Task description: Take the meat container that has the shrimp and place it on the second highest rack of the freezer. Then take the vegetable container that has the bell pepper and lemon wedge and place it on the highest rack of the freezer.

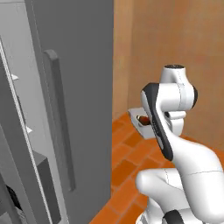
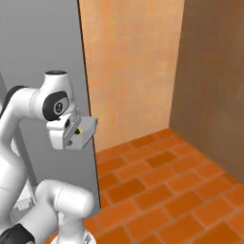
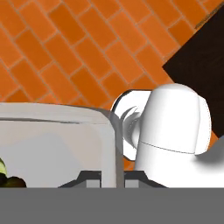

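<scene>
Veg container (image 2: pixel 82 132) is up in the air, carried at the hand end of the arm, well above the orange brick floor (image 2: pixel 162 190). In the right base view it sits just beside the freezer (image 2: pixel 43 52), level w/ the edge of its grey side, tilted a bit; a yellowish speck inside, prob the lemon wedge (image 2: pixel 80 130). From the left base view the same tray pokes out behind the arm's dark-trimmed link, w/ a dark red bit in it, the bell pepper (image 1: pixel 142 119). Freezer door handle (image 1: pixel 59 122) runs long and vertical, away from the container; white shelf edges (image 1: pixel 15 77) peek out at the far left of the freezer. Hand view: grey tray wall and rim fill the lower left, one corner rim running straight down between the gripper (image 3: pixel 113 178) tips, so jaws look clenched on the container rim, fingers (image 3: pixel 89 177) either side. Dark greenish-yellow blob at the tray's lower left corner. Tan wall (image 2: pixel 128 66) behind.
</scene>
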